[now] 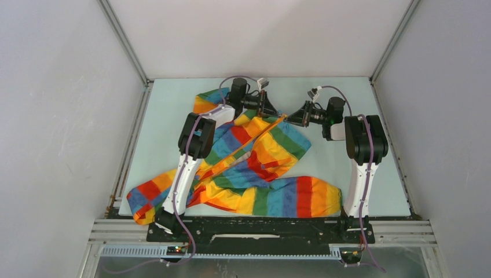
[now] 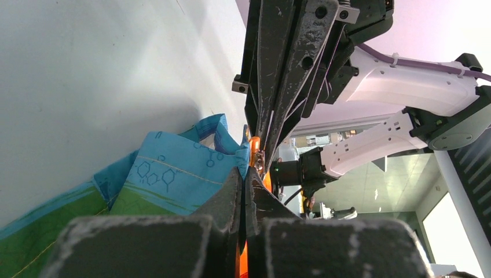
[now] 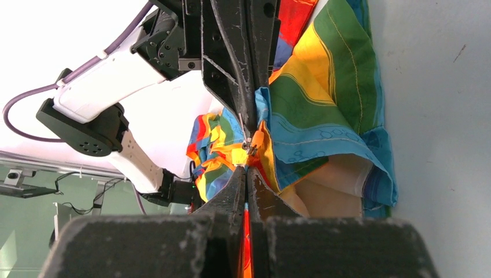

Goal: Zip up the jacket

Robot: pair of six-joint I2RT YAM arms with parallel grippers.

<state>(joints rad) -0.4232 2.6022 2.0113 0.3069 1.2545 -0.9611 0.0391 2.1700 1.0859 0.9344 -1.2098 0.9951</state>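
- You are looking down on a pale table (image 1: 347, 92) with grey walls on three sides.
- The jacket (image 1: 272, 150), in wide stripes of red, orange, yellow, green and blue, lies rumpled across the centre and left of the table.
- One sleeve runs along the lower edge towards the lower right. The other ends at the lower left, under your left arm (image 1: 188, 168).
- A fold of the jacket also shows in the upper centre-left, behind that arm's wrist.
- The orange zipper strip (image 1: 243, 147) runs as a thin diagonal line from the lower left of the jacket up to its upper right corner.
- Your left claw (image 1: 273, 111) and your right claw (image 1: 292, 117) meet tip to tip at that upper end of the strip, just above the middle of the overhead view.
- In the left wrist view, the left claw's fingers (image 2: 228, 191) rise from the bottom edge, pressed together with orange strip showing in the slit between them. Blue and green fabric bunches just to their left.
- The right claw comes down from the top of that view, also pinched closed on the orange strip.
- In the right wrist view, the right claw's fingers (image 3: 260, 194) are clamped together at the bottom with orange-red strip between them. The left claw reaches down from the top to the same spot.
- Green, yellow and blue fabric hangs to the right of that meeting point.
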